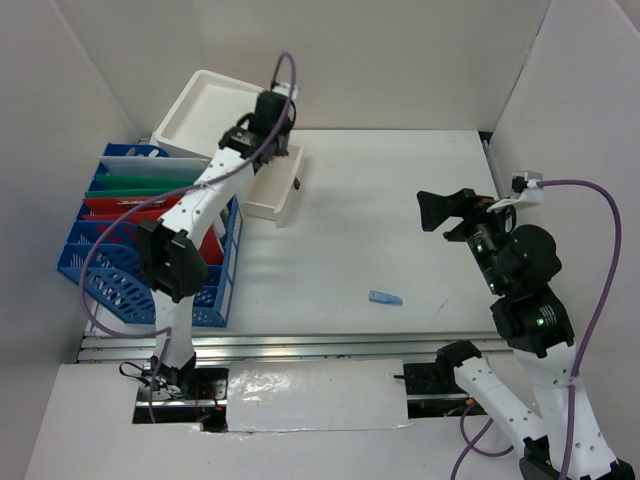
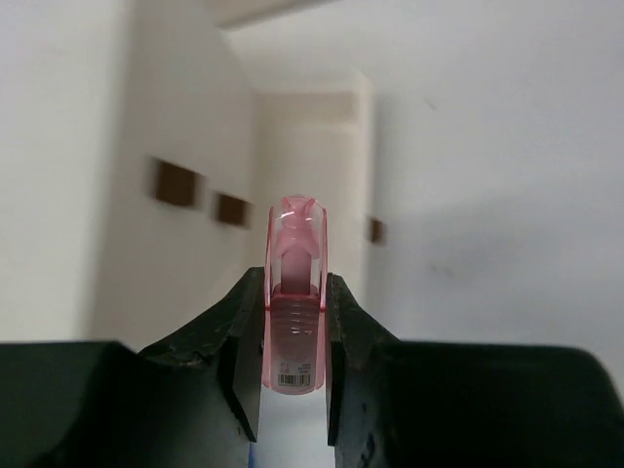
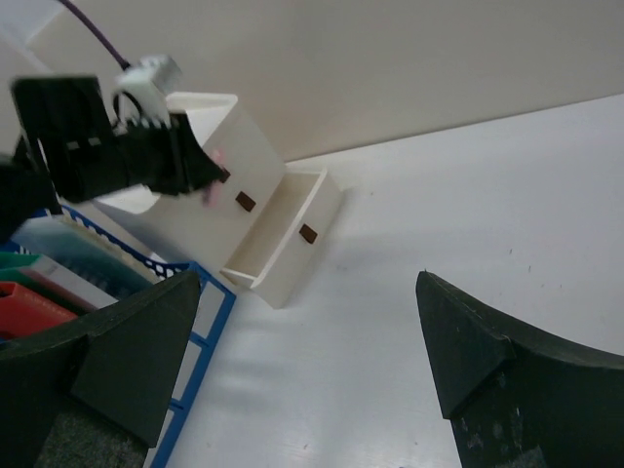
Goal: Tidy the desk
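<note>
White walls enclosed the flat white desk [image 1: 380,200], where the left tool [image 2: 292,322], clamped on a pink-capped translucent stick [image 2: 295,244], hung at the far-left white drawer box [image 1: 215,105], likely for stowing, while the right tool [image 1: 430,212] gaped empty.

Desk [image 1: 380,170]: white, with a silver rail [image 1: 300,344] along its near edge.
Left gripper [image 1: 278,152]: reached out to the far-left corner, over the pulled-out drawer [image 1: 272,198] of a white box [image 1: 215,110]; how its jaws stand is hard to see from here.
Right gripper [image 1: 430,210]: above the desk's right side, pointing left, jaws spread with nothing between them.
Blue rack [image 1: 110,285]: at the left edge, holding a green folder [image 1: 140,184] and a red folder [image 1: 120,205].
Small blue object [image 1: 385,298]: lying flat near the front middle, well apart from both grippers.
</note>
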`<action>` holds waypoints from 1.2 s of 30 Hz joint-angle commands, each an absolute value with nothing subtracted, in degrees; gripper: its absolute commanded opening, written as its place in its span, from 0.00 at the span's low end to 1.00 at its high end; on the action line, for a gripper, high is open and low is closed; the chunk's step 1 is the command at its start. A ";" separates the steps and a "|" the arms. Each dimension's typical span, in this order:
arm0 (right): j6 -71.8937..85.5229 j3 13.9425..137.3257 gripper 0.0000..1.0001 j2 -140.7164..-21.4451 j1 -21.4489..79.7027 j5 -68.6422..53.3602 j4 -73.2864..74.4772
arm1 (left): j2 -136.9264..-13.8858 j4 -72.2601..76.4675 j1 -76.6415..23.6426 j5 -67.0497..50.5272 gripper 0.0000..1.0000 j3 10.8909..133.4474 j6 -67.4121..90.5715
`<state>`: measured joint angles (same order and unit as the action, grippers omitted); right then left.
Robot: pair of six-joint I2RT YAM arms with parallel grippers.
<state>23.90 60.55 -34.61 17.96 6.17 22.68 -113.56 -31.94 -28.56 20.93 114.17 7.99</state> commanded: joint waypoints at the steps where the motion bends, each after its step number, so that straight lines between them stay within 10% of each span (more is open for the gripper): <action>1: 22.50 60.12 1.00 -36.03 17.67 4.14 20.30 | -122.48 -37.26 -24.44 25.92 0.01 127.12 0.62; 18: 22.50 61.08 1.00 -35.86 17.58 2.11 20.30 | -127.97 -29.71 -20.30 23.12 0.21 124.81 -1.06; 21: 22.50 60.91 1.00 -35.68 17.58 2.02 20.13 | -128.67 -30.06 -20.30 22.85 0.43 124.28 -0.70; 25: 22.33 61.35 1.00 -35.77 17.58 1.93 20.30 | -127.27 -29.27 -20.30 22.68 0.99 121.12 1.92; 36: 22.85 60.82 1.00 -35.68 17.67 2.55 20.22 | -117.25 -27.95 -23.54 9.26 1.00 118.13 4.13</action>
<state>23.27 59.99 -35.81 17.96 2.35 22.35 -124.27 -29.98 -21.21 15.88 116.33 2.74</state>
